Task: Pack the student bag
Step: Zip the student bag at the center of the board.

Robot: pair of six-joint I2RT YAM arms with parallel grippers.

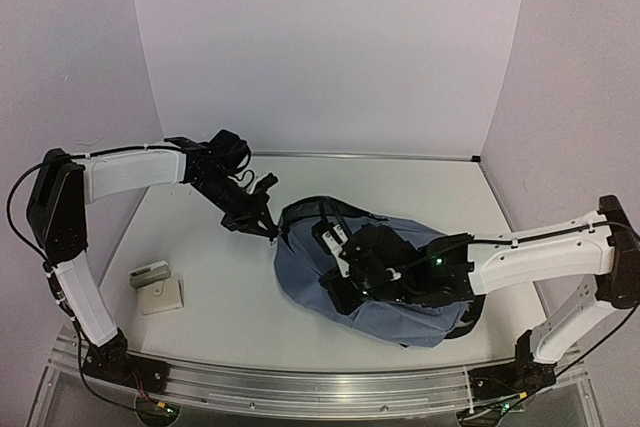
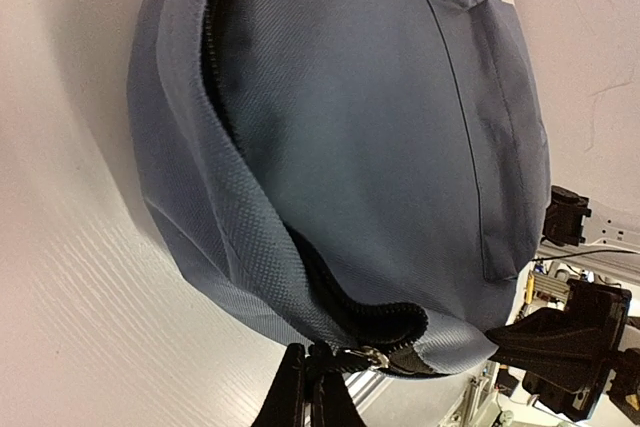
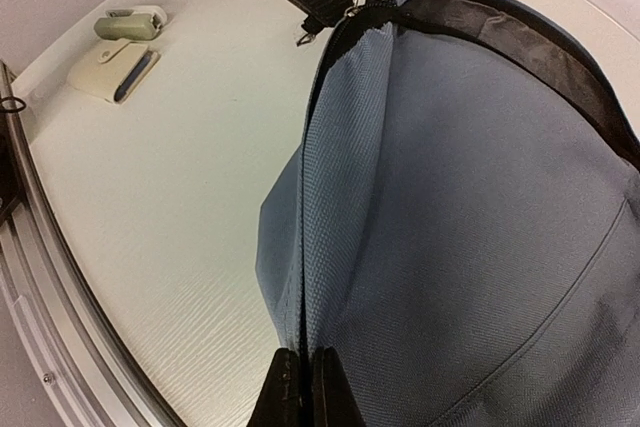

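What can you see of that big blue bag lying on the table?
The slate-blue fabric backpack lies on the white table, right of centre, bulging softly. Its weave looks coarse; a black zipper runs round the edge, gaping partly open, and a front pocket shows. The left tool pinches its zipper end; the right tool pinches a fabric fold.
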